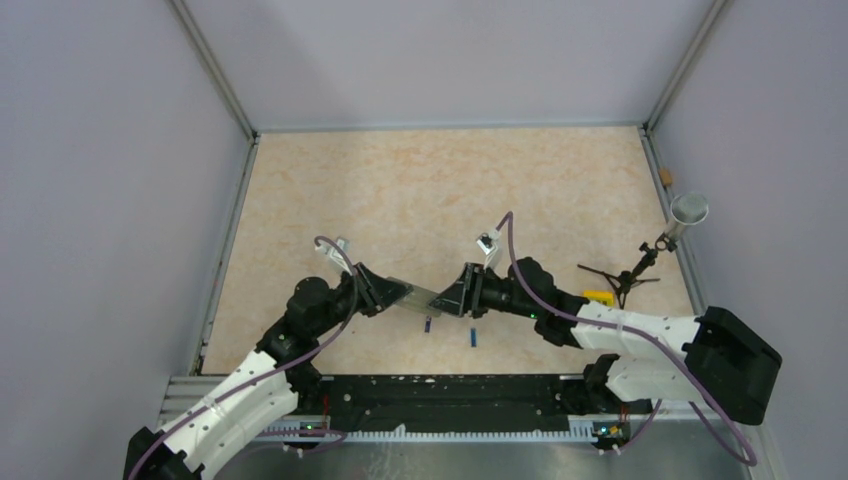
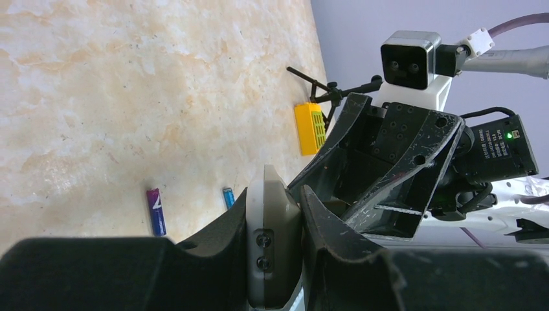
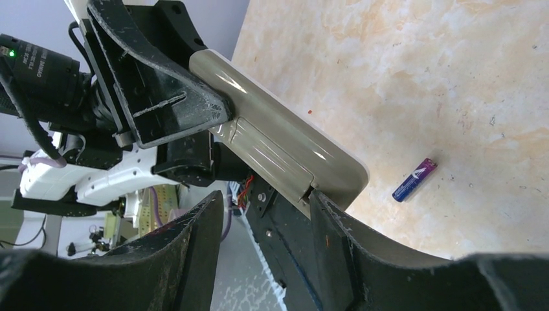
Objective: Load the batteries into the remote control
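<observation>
Left gripper (image 2: 275,201) pinches the remote control (image 3: 278,139) by one end; we cannot tell whether the parted right gripper (image 3: 265,197) clamps it.

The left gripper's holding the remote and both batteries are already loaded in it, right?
No. The left gripper holds the remote, but the purple battery and the blue battery lie loose on the table; the left wrist view shows it.

Beige marbled tabletop (image 1: 420,190) here. Lying flat on it, on the near side of my left gripper (image 1: 400,292) and right gripper (image 1: 447,298): first battery (image 1: 428,324) and second battery (image 1: 472,337), apart. Out past my right gripper, a small yellow block (image 1: 598,296) sits beside a black tripod stand (image 1: 620,280).
</observation>
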{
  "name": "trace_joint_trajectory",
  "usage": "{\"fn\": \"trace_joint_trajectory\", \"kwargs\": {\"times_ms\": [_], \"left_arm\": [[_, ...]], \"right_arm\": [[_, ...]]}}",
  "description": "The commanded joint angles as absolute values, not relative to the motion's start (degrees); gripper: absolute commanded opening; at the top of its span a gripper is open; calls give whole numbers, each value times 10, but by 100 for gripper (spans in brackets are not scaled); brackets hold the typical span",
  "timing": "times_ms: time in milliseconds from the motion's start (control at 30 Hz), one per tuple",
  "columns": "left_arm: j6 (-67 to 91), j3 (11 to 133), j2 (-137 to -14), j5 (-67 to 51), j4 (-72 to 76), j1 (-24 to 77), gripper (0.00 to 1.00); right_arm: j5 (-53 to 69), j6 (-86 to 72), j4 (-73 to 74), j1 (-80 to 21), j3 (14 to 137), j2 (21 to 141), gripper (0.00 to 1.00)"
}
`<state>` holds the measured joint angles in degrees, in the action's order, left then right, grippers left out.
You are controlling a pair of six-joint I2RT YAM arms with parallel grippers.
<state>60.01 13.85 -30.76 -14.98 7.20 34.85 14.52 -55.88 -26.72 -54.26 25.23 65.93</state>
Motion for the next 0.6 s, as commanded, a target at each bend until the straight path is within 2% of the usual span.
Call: {"fn": "trace_joint_trajectory", "kwargs": {"times_ms": [0, 567], "left_arm": [[621, 147, -299, -173, 140, 350, 0], [658, 133, -286, -185, 157, 350, 0]], "right_arm": [[128, -578, -296, -550, 262, 675, 51], [98, -625, -403, -551, 216, 669, 51]]}}
